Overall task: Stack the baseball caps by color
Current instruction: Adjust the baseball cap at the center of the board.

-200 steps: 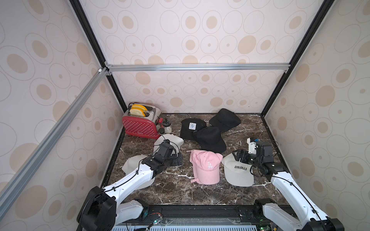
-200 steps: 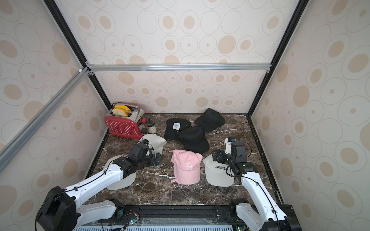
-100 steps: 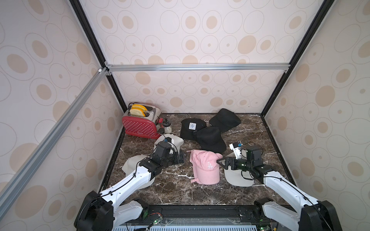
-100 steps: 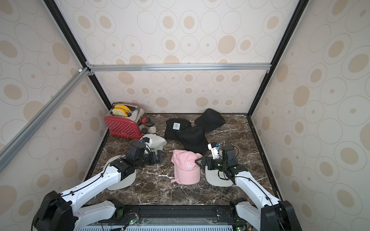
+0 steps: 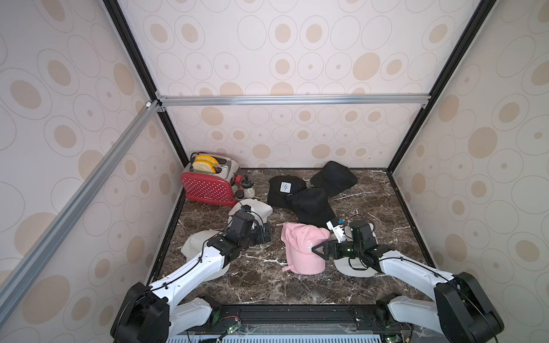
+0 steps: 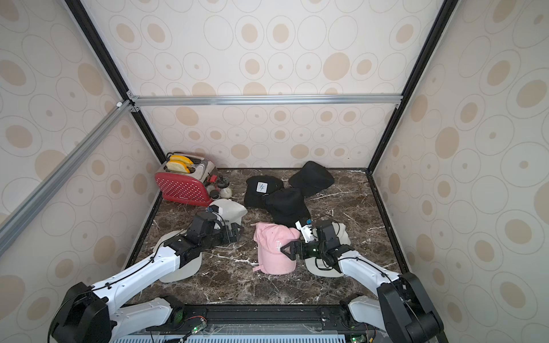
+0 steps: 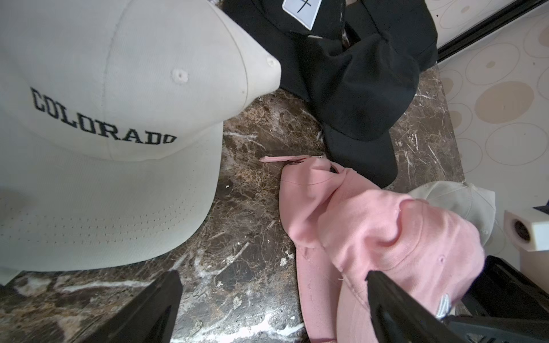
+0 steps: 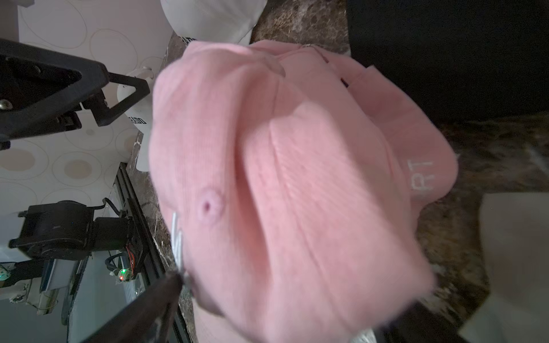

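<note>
Dark marble table (image 5: pixel 386 208) carried the pink cap (image 5: pixel 300 237) mid-table, its brim toward our base and its long axis running front to back. Our right gripper (image 5: pixel 316 251) sat at the crown's side, jaws wide and empty. The left gripper (image 5: pixel 266 234), also wide, waited beside a COLORADO cap (image 5: pixel 252 208). We judged a deep pinch on the crown fabric better than one on the brim.
</note>
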### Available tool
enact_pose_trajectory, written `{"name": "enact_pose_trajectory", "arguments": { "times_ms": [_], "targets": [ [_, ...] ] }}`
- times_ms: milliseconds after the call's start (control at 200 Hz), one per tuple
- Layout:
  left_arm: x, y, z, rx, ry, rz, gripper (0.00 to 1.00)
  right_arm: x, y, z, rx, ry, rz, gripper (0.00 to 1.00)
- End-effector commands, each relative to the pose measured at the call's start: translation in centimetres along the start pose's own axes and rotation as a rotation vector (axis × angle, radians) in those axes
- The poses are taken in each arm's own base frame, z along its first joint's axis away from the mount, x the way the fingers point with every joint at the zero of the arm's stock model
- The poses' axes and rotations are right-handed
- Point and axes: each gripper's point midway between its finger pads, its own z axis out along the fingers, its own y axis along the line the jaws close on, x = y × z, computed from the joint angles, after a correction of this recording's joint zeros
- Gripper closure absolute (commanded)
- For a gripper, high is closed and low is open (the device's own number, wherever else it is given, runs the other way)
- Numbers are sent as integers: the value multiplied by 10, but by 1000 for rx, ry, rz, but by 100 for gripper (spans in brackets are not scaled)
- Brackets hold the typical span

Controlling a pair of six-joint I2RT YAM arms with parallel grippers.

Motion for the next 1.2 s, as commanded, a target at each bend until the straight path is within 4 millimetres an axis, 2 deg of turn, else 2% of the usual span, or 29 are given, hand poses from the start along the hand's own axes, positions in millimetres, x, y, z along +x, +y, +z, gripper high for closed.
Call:
{"name": "enact_pose_trajectory", "arguments": {
  "times_ms": [0, 361, 481, 591, 741, 801, 951, 1027, 1087, 1192],
  "targets": [
    [3, 7, 2, -28, 14, -14, 1, -10, 11, 7, -8, -8, -46, 0],
    [6, 4, 7, -18, 39, -5, 1, -12, 32, 28, -35, 10, -46, 0],
    [9, 1, 11, -2, 68, -6, 1, -16, 28, 21, 19, -21, -35, 0],
    [14, -6, 17, 43, 101, -3, 1, -21, 18, -5, 153, -61, -77, 0],
    [20, -4, 27, 55, 112, -26, 1, -45, -4, -61, 315, -176, -66, 0],
    [21, -5, 30, 53, 120, -22, 1, -53, -20, -82, 375, -202, -23, 0],
    [16, -11, 32, 79, 114, -11, 1, -47, -79, -119, 667, -132, 60, 0],
    [18, -19, 34, 118, 132, 3, 1, -44, -95, -130, 713, -147, 138, 0],
    [21, -23, 37, 144, 156, 10, 1, -42, -113, -148, 787, -195, 203, 0],
    [27, -27, 42, 171, 182, 8, 1, -41, -127, -170, 899, -240, 187, 0]
  ]
}}
